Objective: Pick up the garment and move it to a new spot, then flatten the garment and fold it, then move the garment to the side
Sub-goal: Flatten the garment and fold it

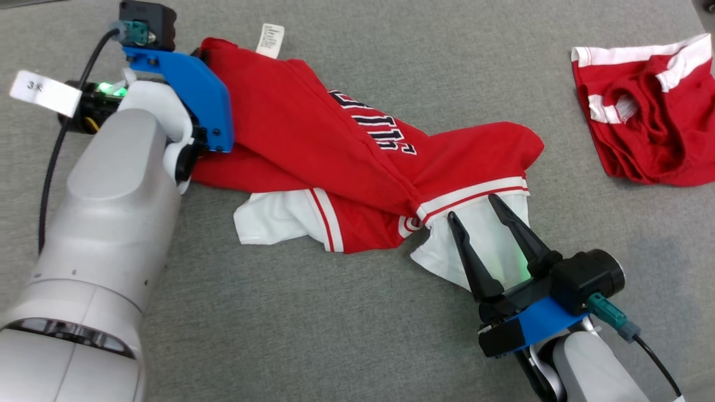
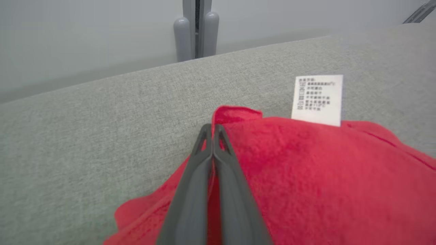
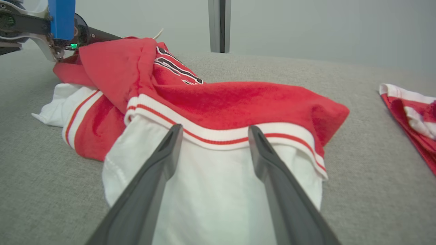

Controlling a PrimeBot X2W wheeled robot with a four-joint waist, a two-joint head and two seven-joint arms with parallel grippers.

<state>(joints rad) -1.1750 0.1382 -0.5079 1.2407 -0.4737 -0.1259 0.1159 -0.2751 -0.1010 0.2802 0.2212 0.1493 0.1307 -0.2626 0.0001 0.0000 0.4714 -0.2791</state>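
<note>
The garment (image 1: pixel 313 145) is a red jersey with dark lettering, white-and-red striped trim and white sleeves, lying crumpled on the grey surface. In the left wrist view my left gripper (image 2: pixel 212 127) is shut on the garment's (image 2: pixel 306 170) red far edge, beside its white care label (image 2: pixel 318 98). In the head view the blue wrist mount (image 1: pixel 195 95) hides those fingers. My right gripper (image 1: pixel 472 205) is open, its two fingers lying over the white sleeve at the garment's near right end. In the right wrist view the right gripper (image 3: pixel 215 127) reaches the striped band of the garment (image 3: pixel 238 98).
A second red-and-white piece of clothing (image 1: pixel 648 117) lies bunched at the far right, also seen in the right wrist view (image 3: pixel 415 115). The grey fabric surface (image 1: pixel 335 335) spreads all around. A grey post (image 2: pixel 196 30) stands beyond its far edge.
</note>
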